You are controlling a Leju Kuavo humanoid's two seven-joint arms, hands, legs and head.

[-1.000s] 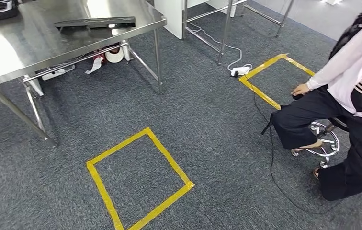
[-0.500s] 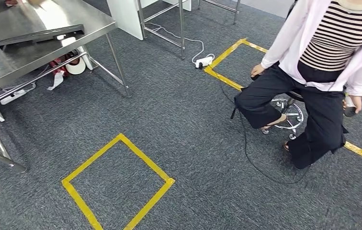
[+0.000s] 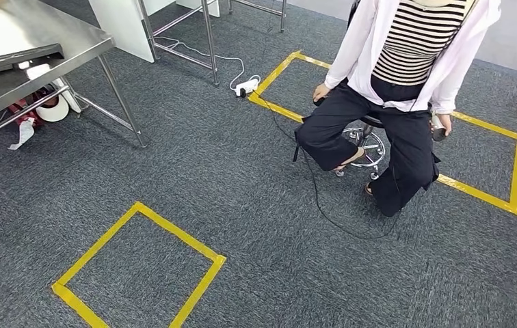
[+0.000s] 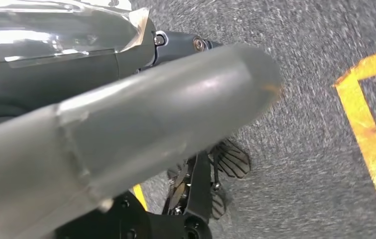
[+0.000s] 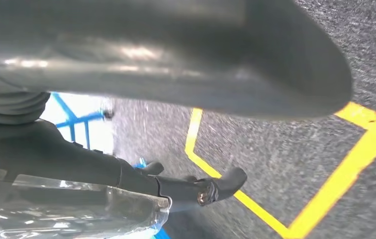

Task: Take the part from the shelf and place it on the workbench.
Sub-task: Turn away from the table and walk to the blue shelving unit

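You are looking down on grey carpet [image 3: 256,205] with a square of yellow tape [image 3: 139,263] marked on it near your feet. The stainless steel workbench [image 3: 50,75] stands at the far left, and a flat dark tray-like piece [image 3: 13,58] lies on its top near the edge; you cannot tell from here whether that is the part. Under the workbench sits a white roll [image 3: 54,109].

A person in a striped top and black trousers [image 3: 406,89] sits on a chrome-based stool [image 3: 365,143] ahead of you to the right, on the edge of a second yellow tape rectangle [image 3: 515,171], with a white power strip [image 3: 247,86] on the carpet between the person and the workbench.

Your right hand [image 5: 176,74] hangs over the carpet with its thick grey thumb well apart from the dark fingers [image 5: 223,184], carpet showing between them and nothing held. Your left hand [image 4: 141,114] hangs over the carpet too; its thumb hides the fingers, so you cannot tell whether they are spread or closed
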